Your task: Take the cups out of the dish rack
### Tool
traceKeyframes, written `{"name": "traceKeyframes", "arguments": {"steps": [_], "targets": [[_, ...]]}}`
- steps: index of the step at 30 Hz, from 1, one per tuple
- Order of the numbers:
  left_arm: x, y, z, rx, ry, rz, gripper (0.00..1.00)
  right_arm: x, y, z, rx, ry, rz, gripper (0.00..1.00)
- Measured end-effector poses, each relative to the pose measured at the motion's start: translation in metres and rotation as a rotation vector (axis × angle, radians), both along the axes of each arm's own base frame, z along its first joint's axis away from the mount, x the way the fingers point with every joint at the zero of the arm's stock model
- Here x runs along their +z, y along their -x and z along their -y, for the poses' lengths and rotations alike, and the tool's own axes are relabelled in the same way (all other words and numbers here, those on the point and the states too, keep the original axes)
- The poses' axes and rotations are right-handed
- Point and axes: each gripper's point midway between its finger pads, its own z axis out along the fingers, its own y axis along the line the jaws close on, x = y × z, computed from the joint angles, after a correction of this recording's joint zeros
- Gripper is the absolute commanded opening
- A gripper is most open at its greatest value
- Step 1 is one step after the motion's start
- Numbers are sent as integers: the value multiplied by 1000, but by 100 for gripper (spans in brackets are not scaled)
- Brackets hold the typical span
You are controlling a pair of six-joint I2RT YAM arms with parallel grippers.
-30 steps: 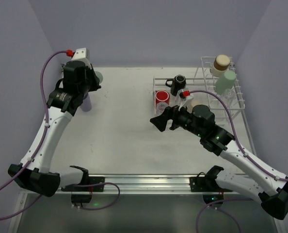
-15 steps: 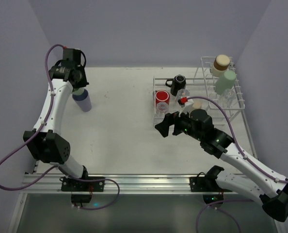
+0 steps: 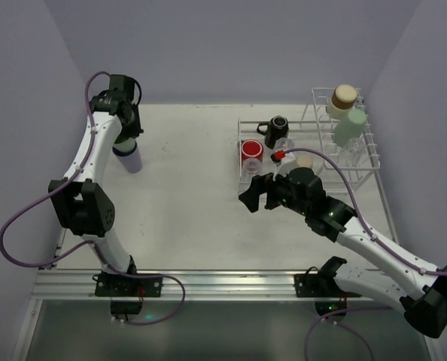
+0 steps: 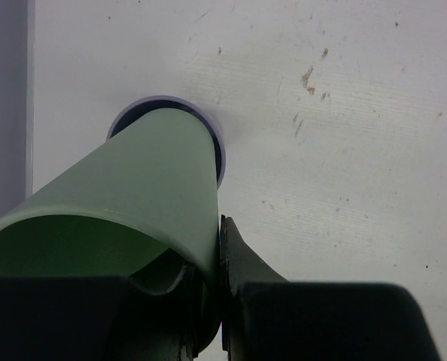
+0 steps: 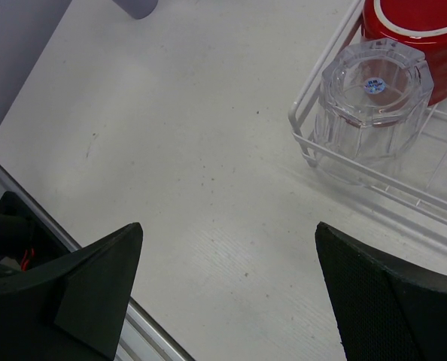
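While the left gripper (image 4: 205, 274) pinches the wall of a pale green cup (image 4: 141, 180) right over the lavender tumbler (image 3: 131, 158) at the table's (image 3: 186, 188) ten o'clock, the right gripper (image 5: 228, 233) hangs empty, jaws spread wide. It is near the seven o'clock corner of the dish rack (image 5: 293, 119), where a clear glass (image 5: 374, 94) sits just beside the red mug (image 5: 412, 30).

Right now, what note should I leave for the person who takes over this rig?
Left gripper: shut on a green cup, its base at the mouth of the lavender tumbler, far left of the table.
Right gripper: open, empty, beside the rack, at its near corner.
Done: those two cups are out.
Left in the rack: red mug, glass, black mug, tan cup, a second green cup.
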Motion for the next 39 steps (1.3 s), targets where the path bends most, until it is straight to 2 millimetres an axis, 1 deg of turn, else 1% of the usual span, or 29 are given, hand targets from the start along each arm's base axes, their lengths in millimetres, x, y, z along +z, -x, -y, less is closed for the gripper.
{"name": "traceKeyframes", "arguments": {"steps": [6, 7, 8, 11, 14, 16, 19, 20, 21, 22, 24, 26, 28, 30, 31, 32, 33, 34, 35, 36, 37, 39], "targets": [[-14, -1, -2, 3, 0, -42, 0, -5, -3, 1, -14, 14, -6, 99], [-16, -2, -2, 3, -1, -46, 1, -4, -3, 1, -16, 14, -5, 99], [-18, -2, -2, 3, -1, -51, 15, -4, -4, 1, -16, 14, -5, 99], [-23, -1, -2, 2, -7, -65, 33, -4, -4, 0, -16, 12, -3, 99], [-26, -1, -3, 1, -11, -70, 45, -5, -4, 0, -16, 14, -5, 99], [-26, -1, -3, 1, -13, -71, 49, -6, -4, 1, -16, 15, -6, 99], [-25, -3, -4, 3, -13, -61, 61, -8, -5, 1, -20, 19, -8, 99], [-24, -4, -4, 3, -14, -55, 68, -8, -5, 1, -23, 22, -9, 99], [-23, -5, -4, 3, -13, -48, 70, -9, -6, 1, -24, 24, -10, 99], [-21, -6, -3, 3, -11, -37, 75, -11, -6, 2, -27, 26, -10, 99], [-12, -9, -2, 1, -1, -2, 77, -13, -7, 3, -39, 32, -10, 98], [8, -12, 4, -15, 25, 83, 78, -15, -8, 5, -47, 38, -11, 95], [34, -9, 12, -42, 56, 187, 78, -18, -11, 5, -57, 47, -12, 92], [67, 5, 32, -103, 110, 321, 79, -23, -14, 7, -74, 64, -18, 87], [84, 14, 47, -150, 141, 394, 79, -27, -17, 8, -86, 77, -23, 84], [99, 26, 65, -209, 178, 467, 79, -32, -19, 9, -99, 96, -31, 78], [112, 41, 85, -278, 219, 526, 80, -36, -22, 11, -112, 112, -35, 76], [120, 57, 105, -354, 263, 577, 80, -40, -24, 13, -127, 130, -42, 73], [125, 72, 125, -425, 316, 624, 80, -42, -28, 15, -146, 146, -43, 69], [121, 88, 139, -487, 360, 638, 80, -43, -33, 18, -166, 161, -41, 64], [117, 101, 149, -538, 397, 654, 80, -42, -38, 21, -188, 173, -36, 63], [99, 117, 160, -594, 450, 654, 80, -40, -50, 28, -233, 187, -29, 63]]}}
